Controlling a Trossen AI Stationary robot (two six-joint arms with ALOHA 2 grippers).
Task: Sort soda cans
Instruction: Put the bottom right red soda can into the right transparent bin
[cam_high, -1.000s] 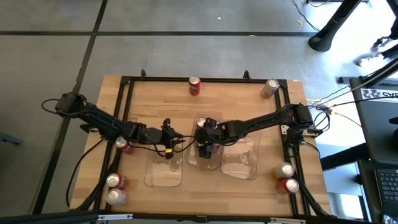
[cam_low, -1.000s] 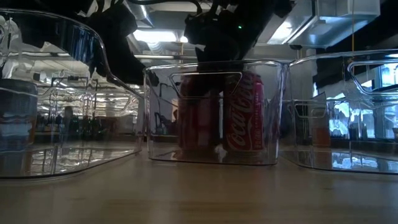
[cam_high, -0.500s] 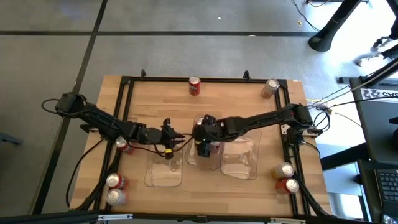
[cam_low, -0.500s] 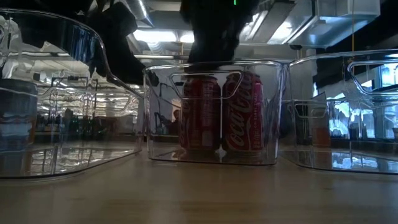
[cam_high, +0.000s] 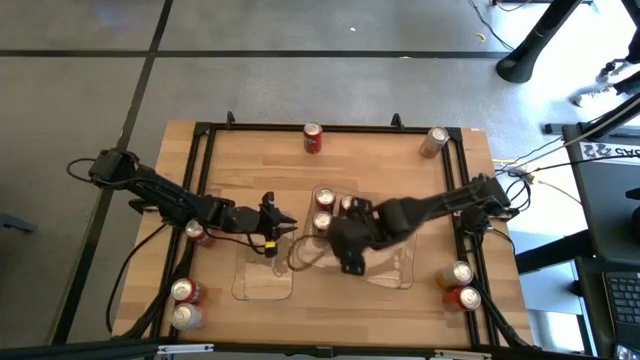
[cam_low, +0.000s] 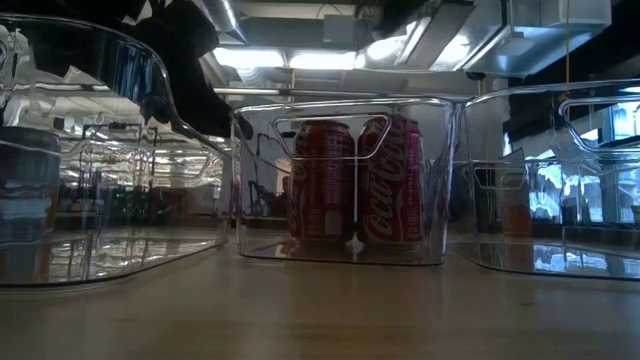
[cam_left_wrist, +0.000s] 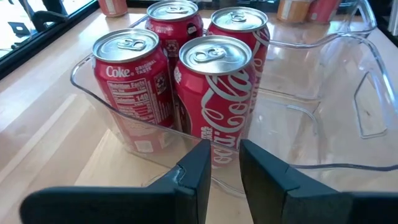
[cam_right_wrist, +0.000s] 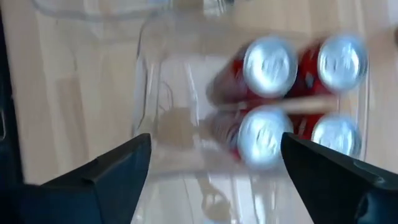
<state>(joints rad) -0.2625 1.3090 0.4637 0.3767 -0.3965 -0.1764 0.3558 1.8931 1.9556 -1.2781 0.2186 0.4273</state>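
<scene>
Four red soda cans (cam_left_wrist: 214, 93) stand upright in the far end of the clear middle tray (cam_high: 312, 258); two show in the low view (cam_low: 322, 180). My left gripper (cam_left_wrist: 222, 171) (cam_high: 283, 225) sits at that tray's left wall, its fingers nearly together. My right gripper (cam_right_wrist: 214, 180) (cam_high: 350, 258) hangs open above the tray's near half, looking down on the cans (cam_right_wrist: 268, 65) and touching nothing. Loose cans stand at the table's corners and far edge. My left gripper has its two fingers side by side just outside the middle tray's left wall, coming level from the table's left. The tray stays flat on the table with the cans inside it.
Clear trays flank the middle one, left (cam_high: 265, 275) and right (cam_high: 388, 262). A red can (cam_high: 313, 138) and a pale can (cam_high: 434, 141) are at the far edge. One can (cam_high: 200, 233) lies under the left arm; pairs stand near left (cam_high: 183, 291) and near right (cam_high: 455, 272).
My right gripper has left a red can standing in the middle tray beside the others, risen clear of the tray and drawn back toward the table's near edge.
</scene>
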